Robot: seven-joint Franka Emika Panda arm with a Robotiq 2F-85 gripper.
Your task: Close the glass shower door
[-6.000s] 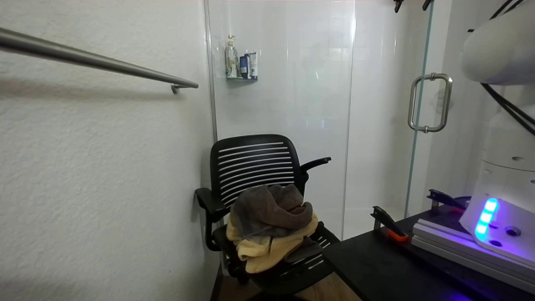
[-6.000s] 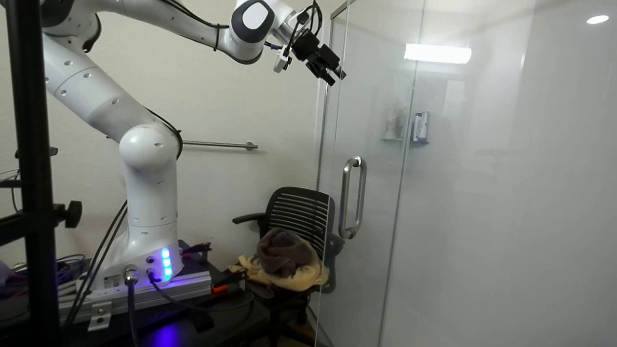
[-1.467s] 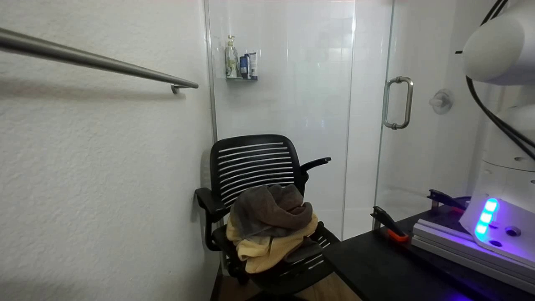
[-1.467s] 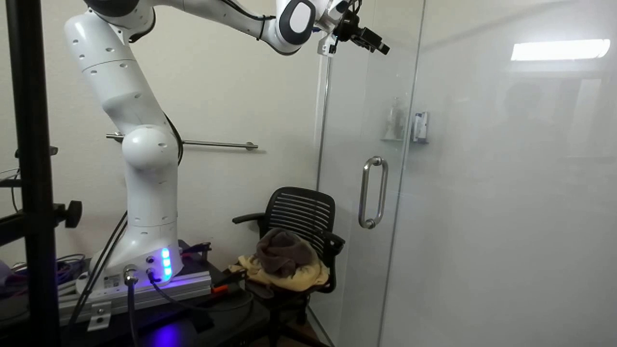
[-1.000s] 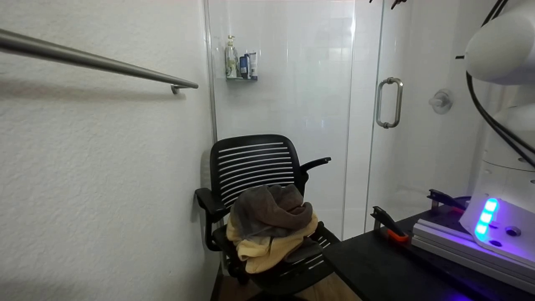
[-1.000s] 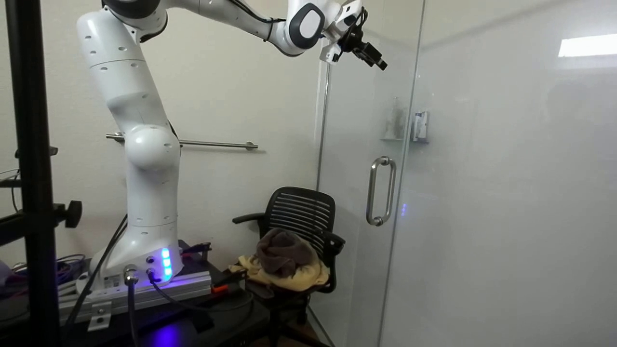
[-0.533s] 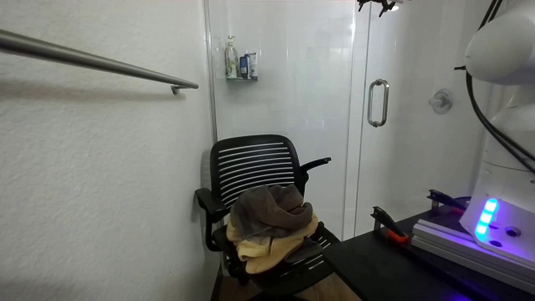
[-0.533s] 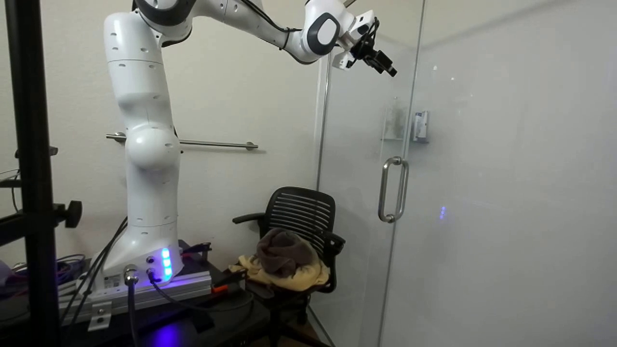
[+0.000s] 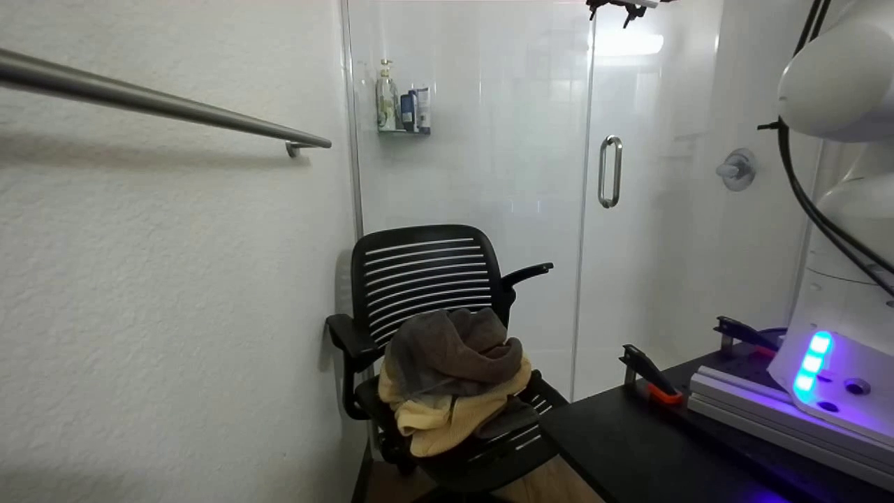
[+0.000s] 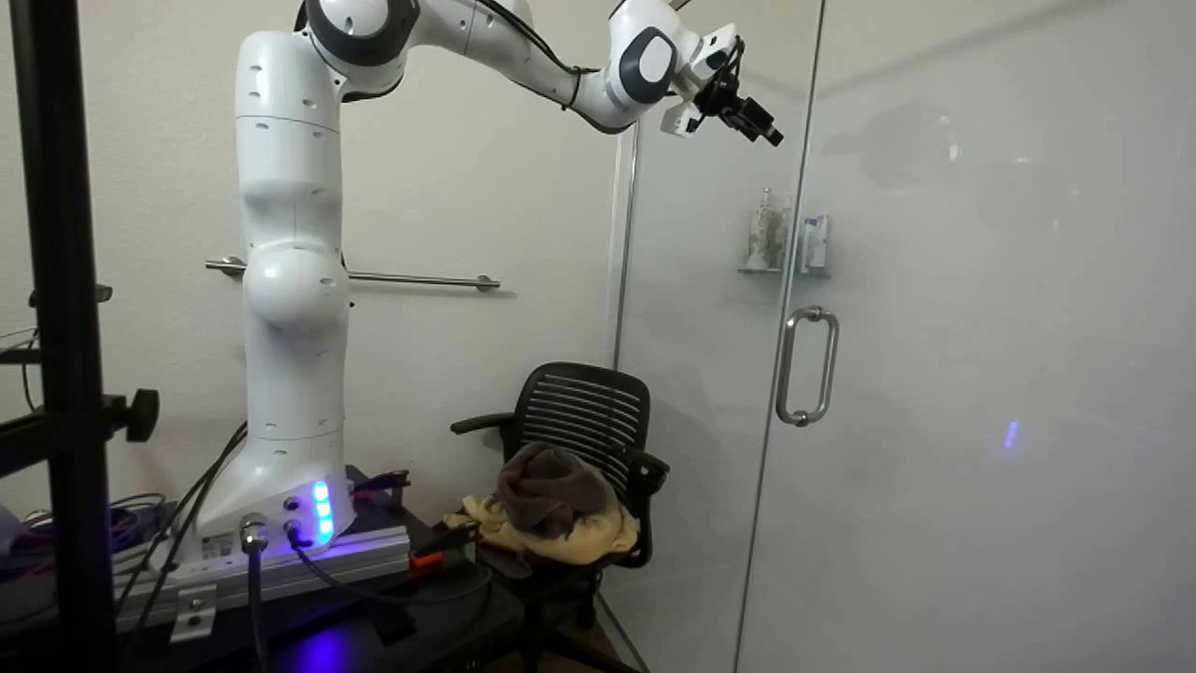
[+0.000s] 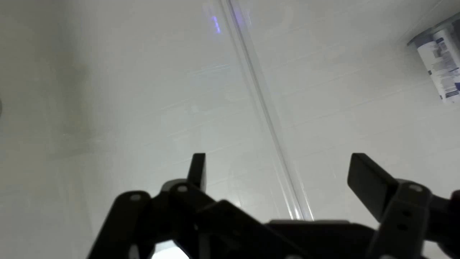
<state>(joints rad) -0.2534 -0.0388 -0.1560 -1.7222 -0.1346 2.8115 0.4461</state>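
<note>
The glass shower door (image 9: pixel 660 237) is a tall clear panel with a chrome loop handle (image 9: pixel 610 172). In both exterior views its handle-side edge lines up with the edge of the fixed glass panel; the door (image 10: pixel 934 346) and handle (image 10: pixel 807 366) also show here. My black gripper (image 10: pixel 775 137) is high above the handle, close to the door's edge; whether it touches the glass I cannot tell. At the top of an exterior view only its fingertips (image 9: pixel 610 14) show. In the wrist view the gripper (image 11: pixel 278 156) is open, its fingers wide apart, with the glass seam beyond them and nothing between.
The fixed glass panel (image 9: pixel 482 181) stands beside the door. A black chair (image 9: pixel 426 258) with clothes (image 9: pixel 454 377) stands before it. A grey wall bar (image 9: pixel 174 101) is on the wall. The black table (image 9: pixel 628 440) carries the arm's base and clamps. Bottles (image 9: pixel 405 108) sit on a shower shelf.
The door has swung from standing open to lining up with the fixed panel, its handle moving with it. The arm has reached out with the door, staying high near its edge.
</note>
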